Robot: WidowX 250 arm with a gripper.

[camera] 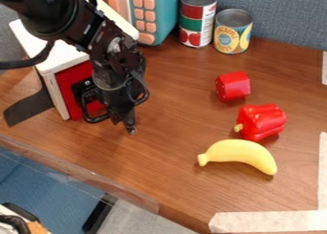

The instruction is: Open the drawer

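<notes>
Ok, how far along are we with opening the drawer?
Done: the gripper is down near the red drawer.
In hand: nothing visible; whether it touches the drawer, I can't tell.
Left: probably the whole pull, since the drawer's front looks flush with the white frame, though that front is partly covered.

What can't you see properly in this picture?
Camera view:
Part of the red drawer front: hidden behind the gripper.
Part of the white box's top: hidden behind the arm.
Top of the teal toy: cut off by the top edge.
</notes>
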